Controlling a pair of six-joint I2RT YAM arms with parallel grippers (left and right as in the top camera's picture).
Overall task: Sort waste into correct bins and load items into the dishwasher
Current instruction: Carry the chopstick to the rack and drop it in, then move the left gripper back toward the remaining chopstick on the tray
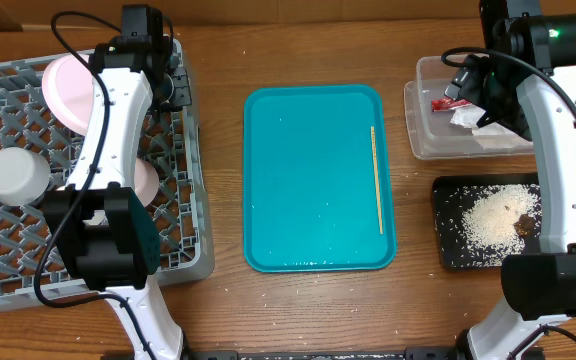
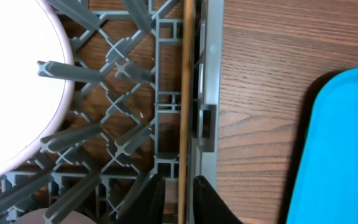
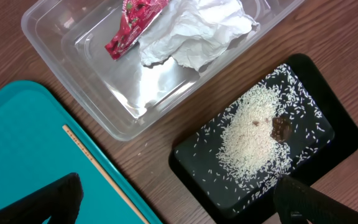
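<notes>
— At my left gripper [image 2: 180, 185], jaws slightly parted astride a chopstick [image 2: 183, 93] along the rack [image 2: 210, 62] wall.
— Right?
— My right gripper [image 3: 185, 202] gapes empty; second chopstick [image 3: 98, 165] on teal tray [image 3: 17, 137]; rice [image 3: 250, 140] in black tray [image 3: 331, 134]; wrapper [image 3: 132, 25], napkin [image 3: 194, 31] in tub [image 3: 61, 56] beyond.

Free lanes vs blockers
Bare table [image 1: 223, 300] strips run between dish rack [image 1: 28, 250] and teal tray [image 1: 308, 200], and between teal tray and clear tub [image 1: 423, 140] / black tray [image 1: 446, 255]; teal tray bare except a chopstick [image 1: 376, 180] along its right edge. Dish rack: plate [image 1: 68, 85] at far middle, cup [image 1: 16, 175] at left edge, tines throughout, left arm [image 1: 108, 120] over its right side; right arm [image 1: 558, 140] overhangs clear tub and black tray right edges
</notes>
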